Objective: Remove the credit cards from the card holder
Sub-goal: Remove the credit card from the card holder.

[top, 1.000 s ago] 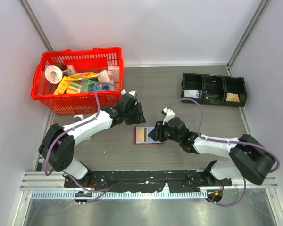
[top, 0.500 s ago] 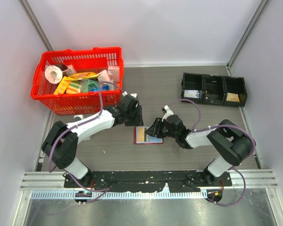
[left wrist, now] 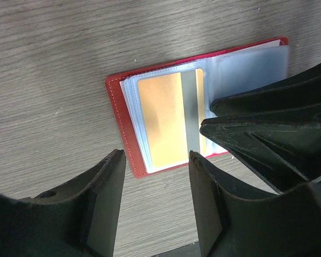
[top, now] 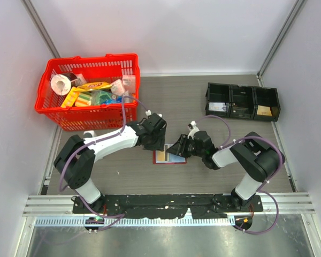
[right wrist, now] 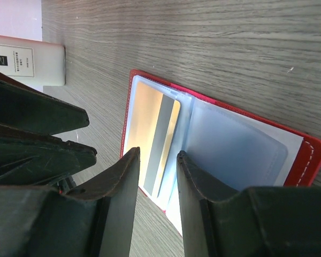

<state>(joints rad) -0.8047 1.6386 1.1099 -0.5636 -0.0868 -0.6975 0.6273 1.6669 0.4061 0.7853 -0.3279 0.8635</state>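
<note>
The red card holder [top: 169, 161] lies spread open on the table between my two grippers. It also shows in the left wrist view [left wrist: 117, 107] and the right wrist view [right wrist: 310, 155]. A tan credit card [left wrist: 160, 118] with a grey stripe sits in its left clear pocket, also seen in the right wrist view [right wrist: 148, 128]. The right pocket [right wrist: 232, 147] looks pale bluish. My left gripper [left wrist: 156, 155] is open and empty, hovering over the holder's left edge [top: 159, 143]. My right gripper [right wrist: 156, 158] is open, with a narrow gap, low over the tan card's end [top: 176, 148].
A red plastic basket [top: 59, 115] full of groceries stands at the back left. A black three-compartment tray [top: 243, 101] stands at the back right. The right gripper's fingers [left wrist: 257, 123] crowd the holder's right half. A white labelled block [right wrist: 27, 61] shows beyond the left fingers.
My left gripper has moved a little nearer, to over the holder's left edge. My right arm has folded in, its gripper staying over the holder.
</note>
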